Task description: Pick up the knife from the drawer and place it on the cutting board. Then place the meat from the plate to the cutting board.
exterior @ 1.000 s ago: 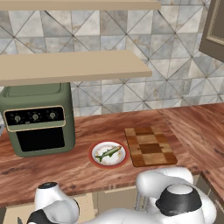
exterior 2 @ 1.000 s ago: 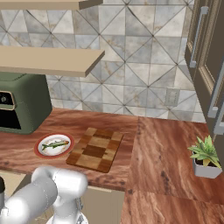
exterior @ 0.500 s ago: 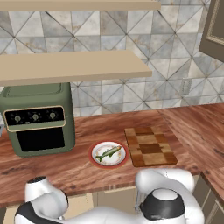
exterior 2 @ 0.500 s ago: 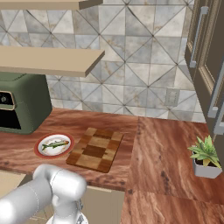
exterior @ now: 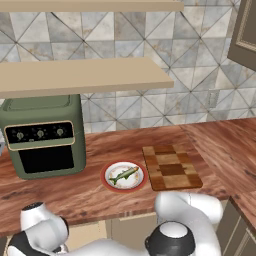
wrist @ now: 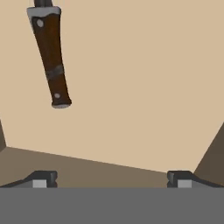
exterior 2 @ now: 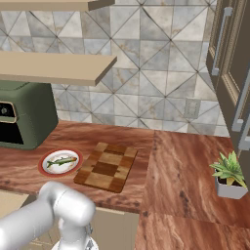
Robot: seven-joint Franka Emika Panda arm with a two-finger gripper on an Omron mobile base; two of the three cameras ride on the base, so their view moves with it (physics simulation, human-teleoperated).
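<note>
In the hand view the knife (wrist: 51, 57) lies on the light tan floor of the drawer (wrist: 140, 87), its dark brown handle toward me and its blade running off the top edge. My gripper (wrist: 112, 179) hangs above the drawer floor, open and holding nothing, with the handle up and to the left of its fingertips (wrist: 41, 178). On the countertop the checkered cutting board (exterior: 171, 167) (exterior 2: 106, 166) is bare. Just left of it the red-rimmed plate (exterior: 106, 176) (exterior 2: 44, 165) carries the small greenish fish, the meat (exterior: 123, 175) (exterior 2: 62, 161).
A green countertop oven (exterior: 45, 135) (exterior 2: 19, 119) stands left of the plate under a wooden shelf (exterior: 80, 75). A potted plant (exterior 2: 228, 173) sits on the right counter wing. Tall cabinet doors (exterior 2: 234, 73) rise at the right.
My arm has swung to the left in front of the counter in both base views. The board, plate and fish have not moved.
</note>
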